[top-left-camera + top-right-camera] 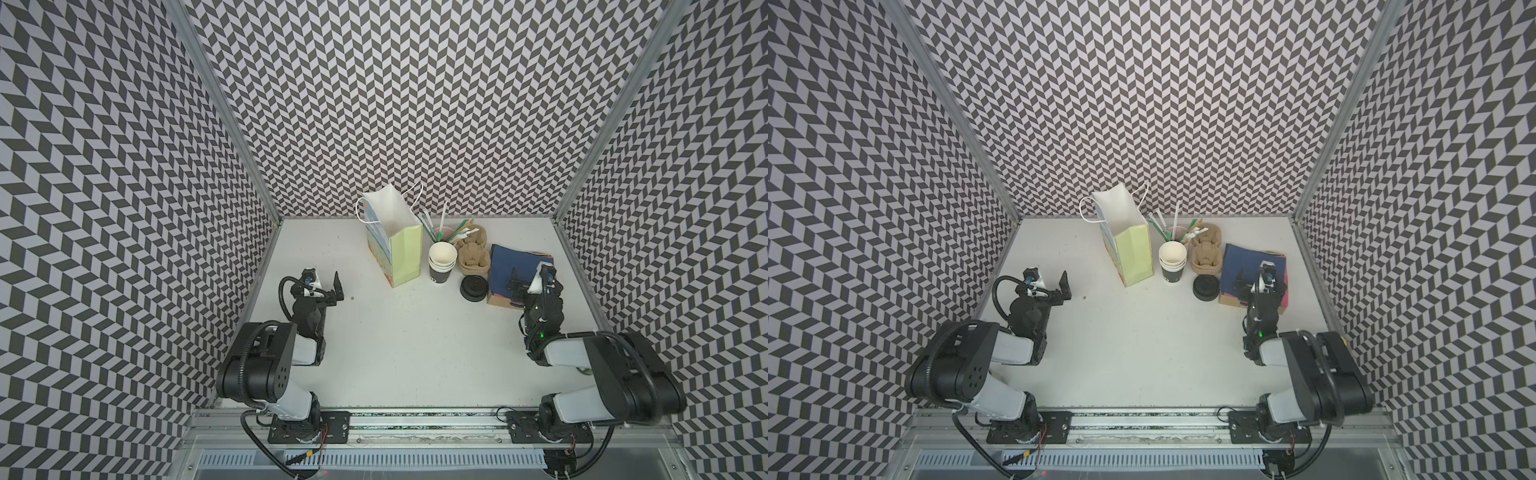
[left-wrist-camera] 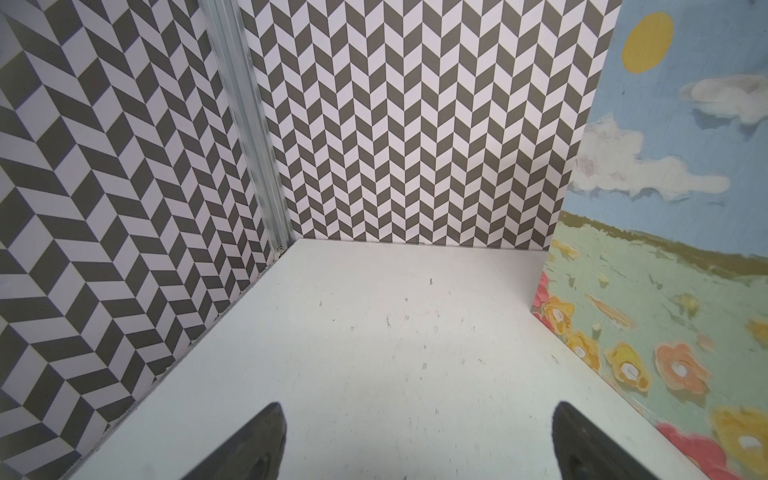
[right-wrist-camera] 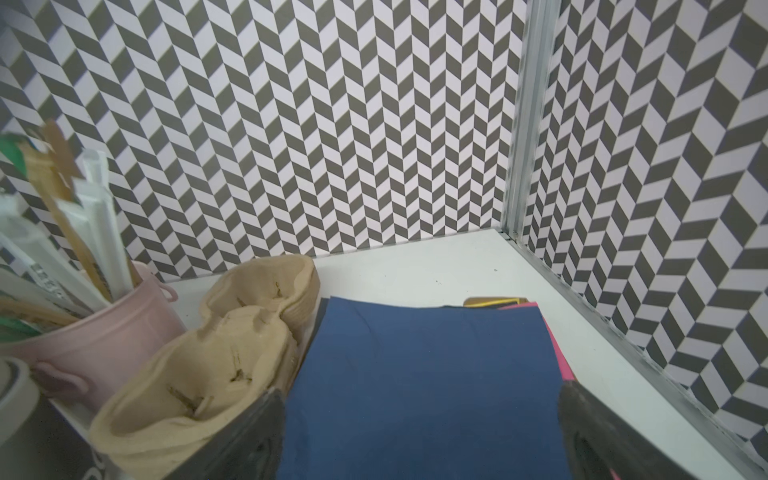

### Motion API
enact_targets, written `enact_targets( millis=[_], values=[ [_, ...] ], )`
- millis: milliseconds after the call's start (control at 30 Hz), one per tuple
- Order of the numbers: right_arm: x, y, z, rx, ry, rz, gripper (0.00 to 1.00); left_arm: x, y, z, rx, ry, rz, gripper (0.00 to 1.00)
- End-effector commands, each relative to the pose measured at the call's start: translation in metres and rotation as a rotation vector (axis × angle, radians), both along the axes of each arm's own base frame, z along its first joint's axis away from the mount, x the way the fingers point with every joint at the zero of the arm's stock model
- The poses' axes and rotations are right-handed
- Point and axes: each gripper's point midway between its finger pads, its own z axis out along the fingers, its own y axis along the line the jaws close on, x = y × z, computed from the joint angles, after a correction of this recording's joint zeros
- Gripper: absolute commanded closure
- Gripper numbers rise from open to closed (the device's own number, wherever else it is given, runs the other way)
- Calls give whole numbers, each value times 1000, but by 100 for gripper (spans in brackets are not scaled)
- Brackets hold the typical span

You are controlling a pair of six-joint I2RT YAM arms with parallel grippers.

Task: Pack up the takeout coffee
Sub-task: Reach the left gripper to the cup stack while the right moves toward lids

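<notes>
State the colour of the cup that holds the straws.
Pale pink. The straw cup shows best in the right wrist view.

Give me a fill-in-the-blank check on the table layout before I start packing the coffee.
The stacked black paper cups stand between the light-green paper gift bag and the tan pulp cup ___.
The round black plastic lid lies on the white table, not on any ___.
The right gripper, jaws open, hangs over a flat stack topped by a ___ sheet.
Missing words: carrier; cup; blue.
</notes>
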Motion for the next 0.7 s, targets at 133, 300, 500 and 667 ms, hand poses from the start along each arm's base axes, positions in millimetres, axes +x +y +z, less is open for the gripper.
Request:
enact_targets(
  millis=[133,300,500,667],
  values=[
    [5,28,76,141,-43,143,1,2,0,45,0,-35,12,0],
    [-9,21,105,583,-89,105,1,-16,-3,99,-257,-172,-10,0],
    [-18,36,116,631,-70,202,1,-14,4,105,-740,8,108,0],
    [-14,43,111,599,61,202,1,-16,-35,114,-811,130,-102,14]
  ],
)
